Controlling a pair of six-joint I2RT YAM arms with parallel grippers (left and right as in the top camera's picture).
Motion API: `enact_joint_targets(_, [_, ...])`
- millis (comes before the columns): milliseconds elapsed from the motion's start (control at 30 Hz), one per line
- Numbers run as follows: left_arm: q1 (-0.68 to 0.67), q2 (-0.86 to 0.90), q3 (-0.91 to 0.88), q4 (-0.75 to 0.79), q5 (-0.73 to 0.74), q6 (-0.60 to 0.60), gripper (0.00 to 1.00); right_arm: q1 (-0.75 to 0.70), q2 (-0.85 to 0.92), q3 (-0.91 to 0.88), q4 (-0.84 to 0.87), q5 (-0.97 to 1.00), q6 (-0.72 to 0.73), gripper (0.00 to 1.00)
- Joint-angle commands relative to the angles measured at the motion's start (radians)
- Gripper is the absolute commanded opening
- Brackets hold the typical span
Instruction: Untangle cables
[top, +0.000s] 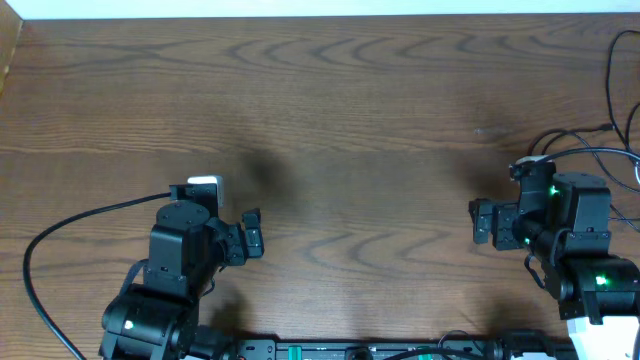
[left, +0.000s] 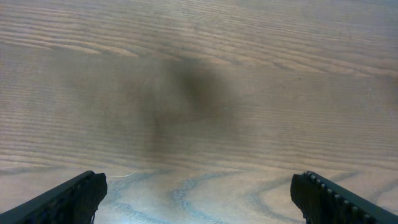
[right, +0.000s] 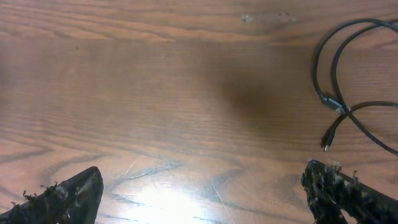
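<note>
Thin black cables (right: 318, 62) lie in loops on the wooden table at the upper right of the right wrist view, one small plug end (right: 328, 142) pointing down. From overhead these cables (top: 590, 152) lie at the right edge, just beyond the right arm. My right gripper (right: 203, 175) (top: 503, 197) is open over bare wood, left of the cables, touching nothing. My left gripper (left: 199, 183) (top: 225, 210) is open at the lower left, with only bare table between its fingers. No white cable shows.
A black wire (top: 60, 232) curves from beside the left wrist out to the left and down to the table's front edge. Both arm bases stand along the front edge. The table (top: 330, 100) is dark wood.
</note>
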Motion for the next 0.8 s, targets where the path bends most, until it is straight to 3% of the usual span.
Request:
enact_joint_targets(0, [-0.002,-0.001,-0.006,0.0,-0.02,0.009,1.0,0.004,0.001,-0.01,-0.002,0.008,0.01,0.99])
enact_joint_targets(300, [-0.002,-0.001,-0.006,0.0,-0.02,0.009,1.0,-0.012,-0.109,-0.014,0.035,0.056,-0.009,0.99])
enact_joint_targets(567, [-0.002,0.0,-0.006,0.0,-0.02,0.009,1.0,-0.012,-0.371,-0.07,0.205,0.057,-0.089,0.99])
enact_joint_targets(767, [-0.002,-0.001,-0.006,0.0,-0.02,0.009,1.0,-0.012,-0.605,-0.217,0.364,0.064,-0.123,0.99])
